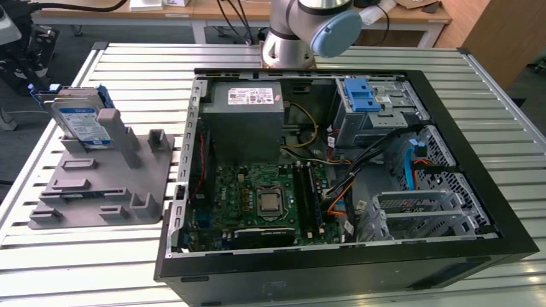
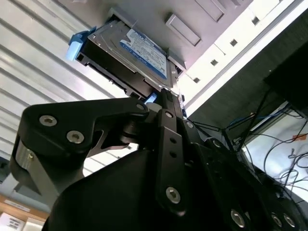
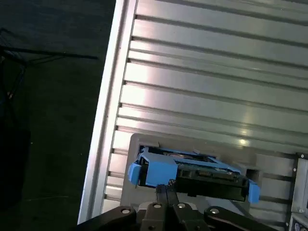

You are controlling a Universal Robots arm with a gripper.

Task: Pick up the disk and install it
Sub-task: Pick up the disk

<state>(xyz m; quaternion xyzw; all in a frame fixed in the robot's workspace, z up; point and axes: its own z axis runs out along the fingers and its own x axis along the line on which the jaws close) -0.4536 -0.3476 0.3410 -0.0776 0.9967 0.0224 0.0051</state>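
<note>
Exterior view, disk (image 1: 81,120): it stands upright on its edge in the far corner of the grey holder (image 1: 94,192), at the exterior view's left, well apart from the computer case (image 1: 341,272).
Disk label: a white-and-blue sticker on the silver face; in the second wrist view the disk (image 2: 144,50) shows the same sticker, with print too fine to read.
Disk bracket: blue plastic, it frames the drive; in the first wrist view the disk (image 3: 202,175) shows it as blue tabs at both ends.
Gripper: in both wrist views its black fingers point at the disk, and the tips (image 3: 166,188) (image 2: 162,96) lie over the disk's edge; I cannot tell if they touch it.
Jaws: together, with nothing between them.
Computer case: black, it lies on its side with the panel off.
Inside the case: a green motherboard (image 1: 265,198), a grey power-supply box (image 1: 247,121) and a blue latch (image 1: 362,96) on the drive cage.
Power-supply sticker: white with dark print, not legible.
Table (image 1: 85,268): silver slatted metal; it carries the holder and the case.
Arm (image 1: 303,32): its grey base, with a light-blue cap, rises behind the case.
</note>
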